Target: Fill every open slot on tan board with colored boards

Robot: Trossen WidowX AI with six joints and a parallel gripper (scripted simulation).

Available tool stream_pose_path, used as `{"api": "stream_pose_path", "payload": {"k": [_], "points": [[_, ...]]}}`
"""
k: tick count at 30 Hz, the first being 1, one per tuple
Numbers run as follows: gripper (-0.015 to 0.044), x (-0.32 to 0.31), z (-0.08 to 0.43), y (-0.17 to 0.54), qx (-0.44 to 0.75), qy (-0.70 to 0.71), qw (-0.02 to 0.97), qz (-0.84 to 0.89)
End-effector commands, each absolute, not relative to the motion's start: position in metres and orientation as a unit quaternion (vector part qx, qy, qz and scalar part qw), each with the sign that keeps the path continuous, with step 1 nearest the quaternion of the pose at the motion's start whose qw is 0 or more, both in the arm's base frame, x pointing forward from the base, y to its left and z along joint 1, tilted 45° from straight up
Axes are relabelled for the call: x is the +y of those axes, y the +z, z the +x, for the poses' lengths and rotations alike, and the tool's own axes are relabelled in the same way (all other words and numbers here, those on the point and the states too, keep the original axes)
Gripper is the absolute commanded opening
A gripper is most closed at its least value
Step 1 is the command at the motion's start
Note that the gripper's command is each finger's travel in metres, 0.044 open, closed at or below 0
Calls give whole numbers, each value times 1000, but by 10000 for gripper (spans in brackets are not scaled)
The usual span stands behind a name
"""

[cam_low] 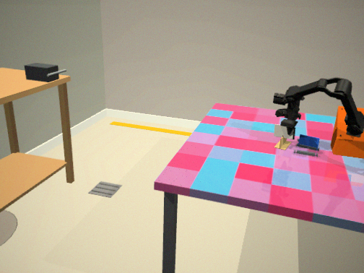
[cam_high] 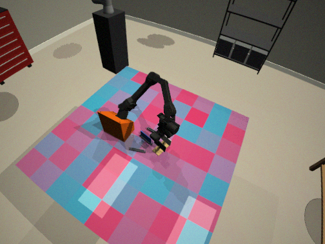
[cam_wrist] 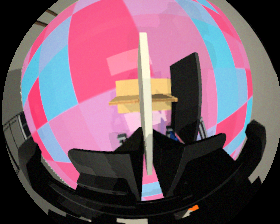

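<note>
While the top view hides most of the work beneath the arm, it does show the blue board (cam_high: 146, 137) (cam_low: 308, 141) between two dark rails, near the orange base (cam_high: 113, 124) (cam_low: 348, 140) on the patchwork counter (cam_high: 148, 206) (cam_low: 217, 165). From the side, a white board (cam_low: 282, 131) (cam_wrist: 145, 95) stands upright at the tan board (cam_low: 282, 143) (cam_wrist: 162, 99), under the gripper (cam_low: 289, 130) (cam_wrist: 146, 142). Down the wrist view, that white board is pinched edge-on between the fingers, crosswise to the tan one; whether they're locked together I can't tell.
</note>
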State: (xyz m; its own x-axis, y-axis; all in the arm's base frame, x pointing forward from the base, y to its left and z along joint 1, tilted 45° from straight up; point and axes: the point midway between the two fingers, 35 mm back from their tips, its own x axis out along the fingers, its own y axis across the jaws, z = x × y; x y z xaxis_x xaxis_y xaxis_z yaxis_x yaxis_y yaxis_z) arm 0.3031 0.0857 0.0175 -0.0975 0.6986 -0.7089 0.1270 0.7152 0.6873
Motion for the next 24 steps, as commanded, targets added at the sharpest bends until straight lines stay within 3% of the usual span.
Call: {"api": "stream_pose_path", "payload": {"k": [1,24], "points": [[0,88,303,15,701,236,603,299],[9,100,301,4,702,237,604,294]]}}
